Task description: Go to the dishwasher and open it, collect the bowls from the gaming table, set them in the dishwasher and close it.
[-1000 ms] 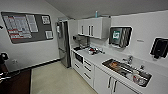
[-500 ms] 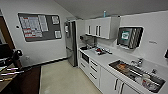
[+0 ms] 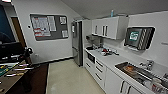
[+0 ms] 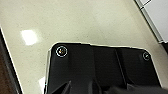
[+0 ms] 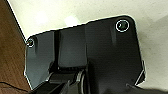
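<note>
The gaming table (image 3: pixel 10 76) stands at the near left of the head view, its metal rods (image 3: pixel 23 67) pointing toward the room; I can make out no bowls on it. Along the right wall runs a row of white cabinets (image 3: pixel 100 72) with a small dark-fronted unit (image 3: pixel 91 58) set into it. I cannot tell whether that unit is the dishwasher. The left wrist view looks down at pale floor (image 4: pixel 75 22) over the robot's dark plate. The right wrist view looks down at pale floor (image 5: pixel 82 10) beside brown flooring (image 5: pixel 10 50).
A tall steel fridge (image 3: pixel 77 42) stands at the far end of the counter (image 3: pixel 110 61). A sink (image 3: pixel 140 72) holding items is near right, with a wall-mounted unit (image 3: pixel 138 37) above. A notice board (image 3: pixel 48 26) hangs on the back wall. Pale floor (image 3: pixel 70 80) runs between table and cabinets.
The camera has turned left: the notice board and cabinets have shifted right in the picture, and the gaming table has come into view at the left.
</note>
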### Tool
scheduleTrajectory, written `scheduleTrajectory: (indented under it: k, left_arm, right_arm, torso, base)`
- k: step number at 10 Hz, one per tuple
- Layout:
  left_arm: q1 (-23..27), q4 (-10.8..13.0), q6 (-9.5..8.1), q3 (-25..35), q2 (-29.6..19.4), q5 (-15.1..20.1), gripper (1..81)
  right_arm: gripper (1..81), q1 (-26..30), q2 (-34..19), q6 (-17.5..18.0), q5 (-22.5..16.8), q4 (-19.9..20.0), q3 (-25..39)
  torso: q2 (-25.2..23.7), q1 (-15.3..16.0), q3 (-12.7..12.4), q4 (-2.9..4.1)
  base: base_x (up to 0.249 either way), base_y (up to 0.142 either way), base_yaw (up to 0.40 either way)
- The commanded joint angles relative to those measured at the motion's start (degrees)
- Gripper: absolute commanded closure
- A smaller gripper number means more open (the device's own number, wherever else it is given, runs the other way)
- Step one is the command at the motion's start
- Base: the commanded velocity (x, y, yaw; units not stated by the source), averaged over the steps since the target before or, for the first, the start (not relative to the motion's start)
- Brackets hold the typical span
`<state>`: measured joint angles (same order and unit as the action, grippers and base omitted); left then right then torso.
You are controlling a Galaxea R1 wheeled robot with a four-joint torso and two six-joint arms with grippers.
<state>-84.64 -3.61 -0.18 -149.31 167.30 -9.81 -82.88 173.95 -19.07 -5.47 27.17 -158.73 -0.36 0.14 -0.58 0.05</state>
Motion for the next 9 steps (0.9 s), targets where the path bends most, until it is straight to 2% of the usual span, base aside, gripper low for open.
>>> scheduleTrajectory:
  k: [1,9]
  left_arm:
    - [3.29,0.27,0.01,0.07,-0.56,2.34,1.0]
    - [3.29,0.27,0.01,0.16,-0.65,2.34,1.0]
  right_arm:
    - [1.0,3.64,-0.15,-0.09,-3.58,0.07,-0.07]
    - [1.0,3.38,-0.33,-0.09,-3.14,0.16,-0.16]
  torso:
    - [0.0,0.0,0.0,0.0]
    - [0.0,0.0,0.0,0.0]
  base:
    - [0.0,0.0,0.198]
    - [0.0,0.0,0.199]
